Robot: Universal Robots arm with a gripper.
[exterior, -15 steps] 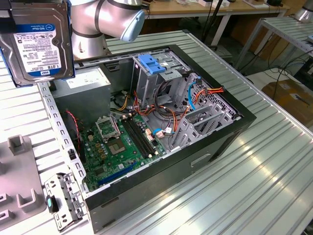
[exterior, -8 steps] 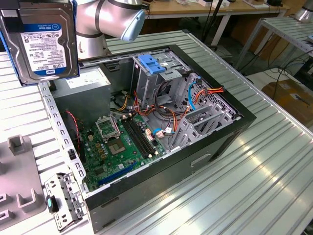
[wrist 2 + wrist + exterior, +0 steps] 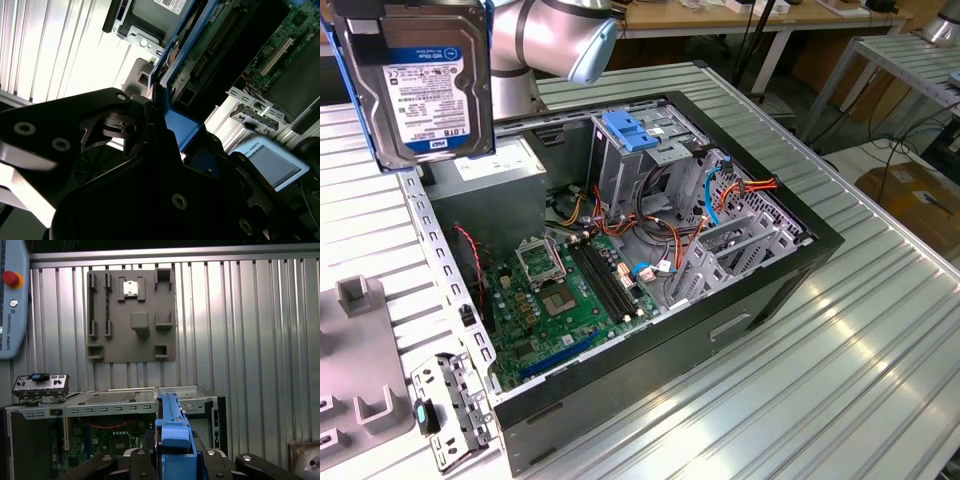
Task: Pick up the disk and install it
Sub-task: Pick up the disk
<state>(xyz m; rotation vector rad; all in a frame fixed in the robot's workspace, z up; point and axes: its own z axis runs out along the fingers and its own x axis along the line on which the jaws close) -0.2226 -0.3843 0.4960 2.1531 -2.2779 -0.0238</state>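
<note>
The flat, dark rectangular disk [image 3: 420, 85] (metal-cased, white-and-blue label right way up, framed by bright blue plastic rails) is held upright in the air, seen over the open black computer case's [image 3: 620, 395] corner at the exterior view's left — its blue rail [image 3: 172, 425] is viewed edge-on in the first wrist view.

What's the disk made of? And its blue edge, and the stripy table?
The disk: looks like metal, dark and dull, with a glossy, paper-like label. Its blue rails: probably plastic, being bright, smooth and evenly coloured. The table: likely aluminium, with silvery ribbed slats that shine under the light.
</note>
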